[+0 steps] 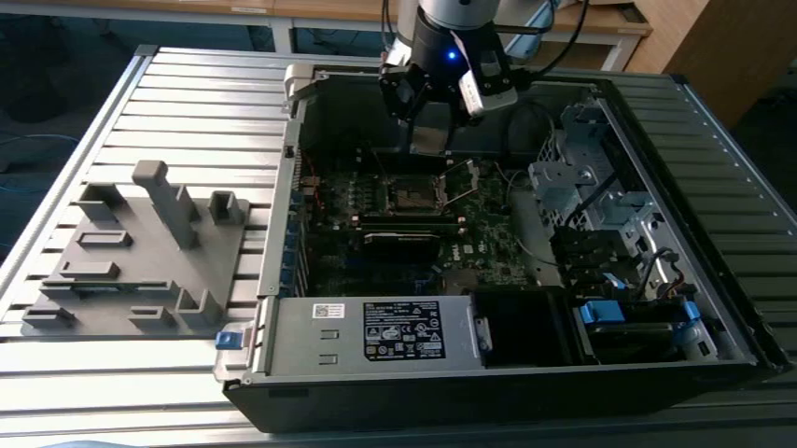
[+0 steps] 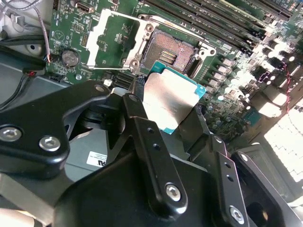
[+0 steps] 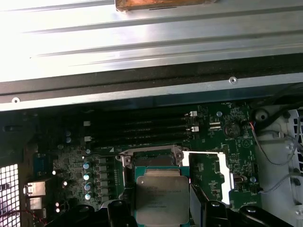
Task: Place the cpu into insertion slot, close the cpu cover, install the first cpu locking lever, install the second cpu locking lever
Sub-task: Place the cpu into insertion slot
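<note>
My gripper (image 1: 430, 131) hangs inside the open computer case, above the motherboard. It is shut on the cpu (image 2: 170, 101), a flat square chip with a dull silver top and a teal rim, held by two opposite edges between the black fingers (image 2: 137, 111). In the first wrist view the cpu (image 3: 161, 198) sits in front of the insertion slot (image 3: 151, 158) and hides part of it. The insertion slot (image 2: 168, 54) is bare, its contact field showing. The cpu cover (image 2: 113, 40), a shiny silver frame, is swung open beside it. In the exterior view the slot (image 1: 412, 194) lies just in front of the gripper.
Memory slots (image 2: 213, 19) run along one side of the slot. A power supply (image 1: 386, 331) fills the case's near end, and a metal drive cage (image 1: 585, 187) stands at the exterior view's right. A grey parts fixture (image 1: 137, 252) stands outside the case at the exterior view's left.
</note>
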Available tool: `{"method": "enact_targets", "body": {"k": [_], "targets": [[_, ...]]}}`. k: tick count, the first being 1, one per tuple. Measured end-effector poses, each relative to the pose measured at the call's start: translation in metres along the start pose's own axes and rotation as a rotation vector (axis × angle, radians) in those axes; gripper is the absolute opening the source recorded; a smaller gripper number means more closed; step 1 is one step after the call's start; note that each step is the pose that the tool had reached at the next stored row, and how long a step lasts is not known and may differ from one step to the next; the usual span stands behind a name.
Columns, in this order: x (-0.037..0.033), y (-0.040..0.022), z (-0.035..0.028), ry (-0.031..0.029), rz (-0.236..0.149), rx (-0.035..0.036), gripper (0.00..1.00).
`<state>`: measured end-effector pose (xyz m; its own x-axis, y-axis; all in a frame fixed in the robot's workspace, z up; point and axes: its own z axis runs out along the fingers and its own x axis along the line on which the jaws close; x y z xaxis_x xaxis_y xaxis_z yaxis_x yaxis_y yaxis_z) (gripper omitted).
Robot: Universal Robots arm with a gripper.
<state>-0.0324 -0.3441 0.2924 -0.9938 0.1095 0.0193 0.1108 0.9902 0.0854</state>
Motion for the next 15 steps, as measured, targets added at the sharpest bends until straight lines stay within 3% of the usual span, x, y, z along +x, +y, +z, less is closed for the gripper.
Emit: {"method": "enact_targets", "body": {"k": [15], "targets": [[0.0, 0.0, 0.0001, -0.0008, 0.009, -0.0002, 0.54]]}}
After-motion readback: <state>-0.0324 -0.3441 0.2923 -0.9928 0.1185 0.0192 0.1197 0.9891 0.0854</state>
